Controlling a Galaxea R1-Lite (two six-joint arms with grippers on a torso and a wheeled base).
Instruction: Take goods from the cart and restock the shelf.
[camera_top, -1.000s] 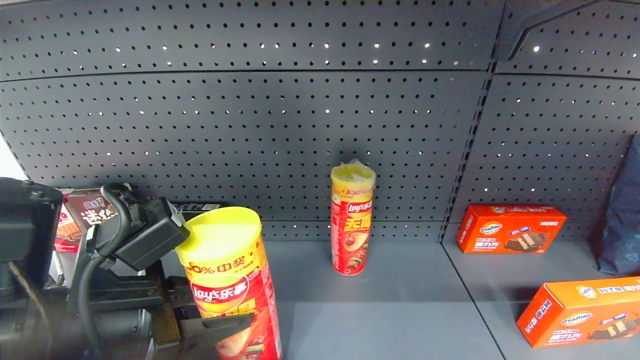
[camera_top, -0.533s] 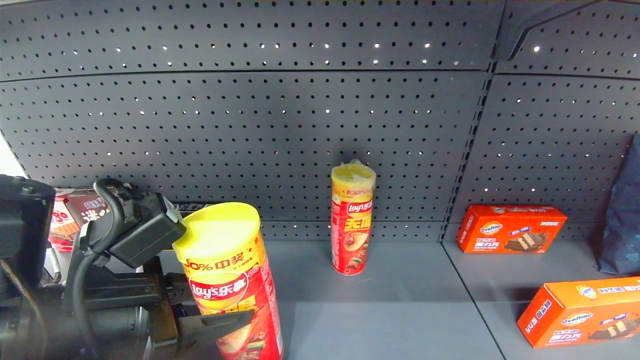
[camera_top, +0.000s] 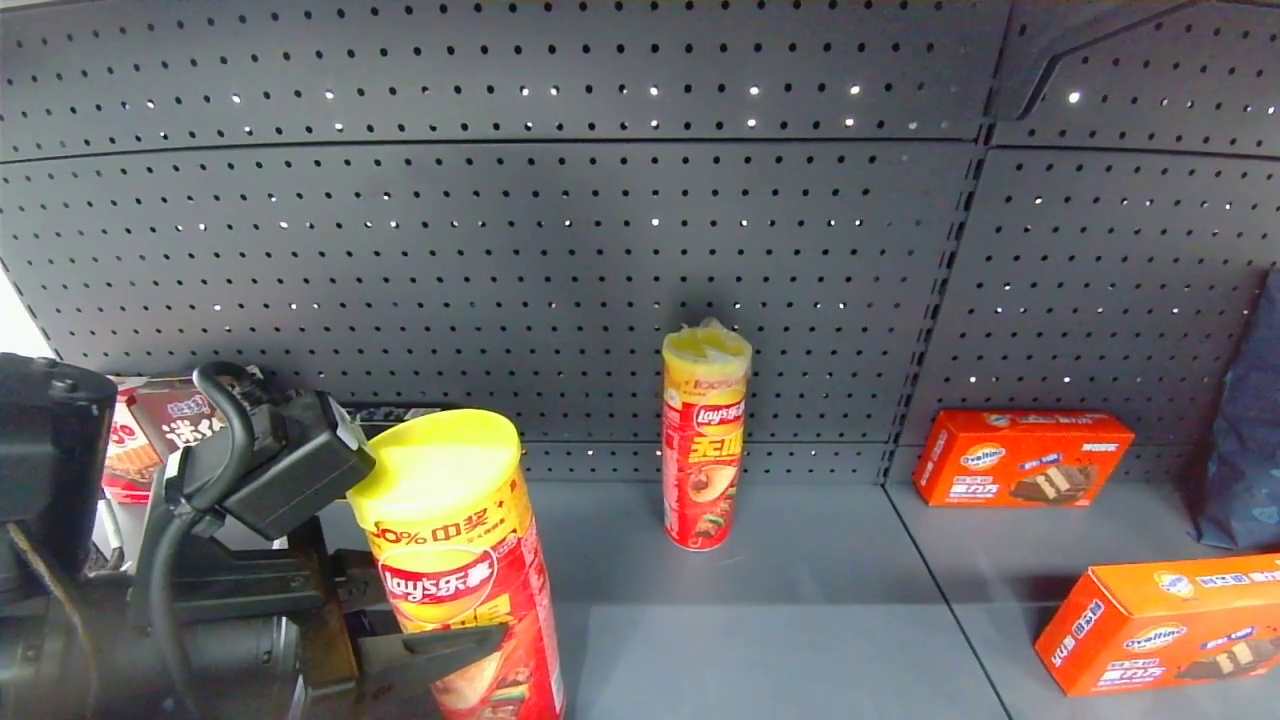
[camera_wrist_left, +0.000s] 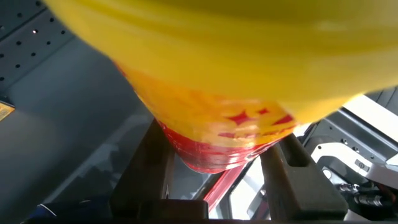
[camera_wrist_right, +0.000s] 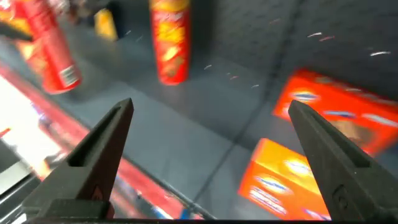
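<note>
One can (camera_top: 455, 550) is clamped in the left gripper (camera_top: 445, 645) at the shelf's (camera_top: 800, 620) front, barely shifted over the last second, so I judge placement still pending. A second can (camera_top: 703, 440) stands by the back wall. The right gripper (camera_wrist_right: 211, 143) gapes wide, empty.

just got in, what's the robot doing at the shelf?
The left gripper is shut on a yellow-lidded chip can, held upright at the front left of the shelf; its base is out of frame. A second chip can stands at the back, two orange boxes to the right. The right gripper is open and empty.
</note>
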